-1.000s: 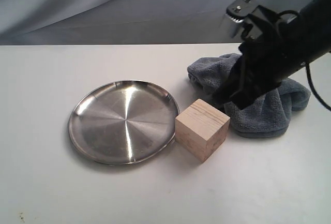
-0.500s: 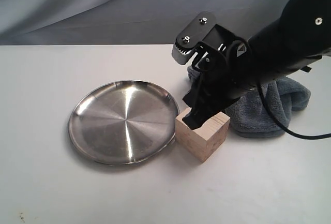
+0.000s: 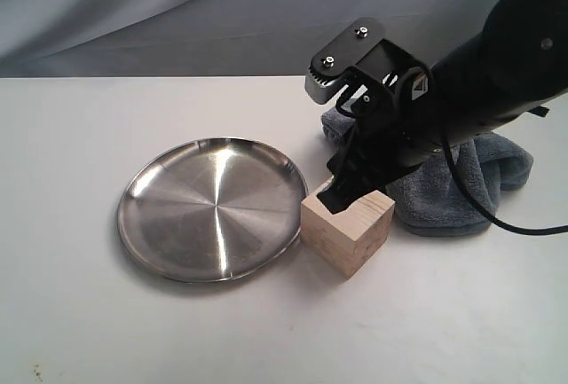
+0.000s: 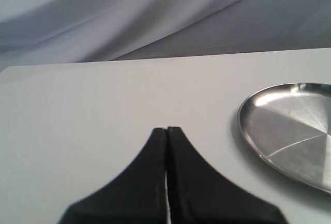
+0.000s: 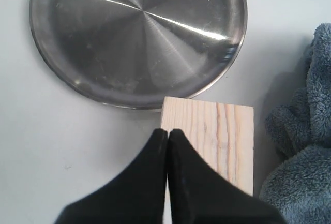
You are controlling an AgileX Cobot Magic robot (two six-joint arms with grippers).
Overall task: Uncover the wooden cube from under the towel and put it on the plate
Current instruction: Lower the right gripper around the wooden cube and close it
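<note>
R claw (image 5: 168,131): fingers pressed tight together, nothing gripped. Tip is over top face of wooden cube (image 5: 217,125), near its plate-side edge; can't tell if it touches the wood. Cube uncovered, sitting on table (image 3: 89,313) just beside rim of plate (image 3: 213,207), between plate and towel (image 3: 461,189). Towel bunched in a heap behind cube, partly hidden by R arm (image 3: 497,74). L claw (image 4: 166,129): clenched too, holding nothing, above bare table w/ plate off to one side.
</note>
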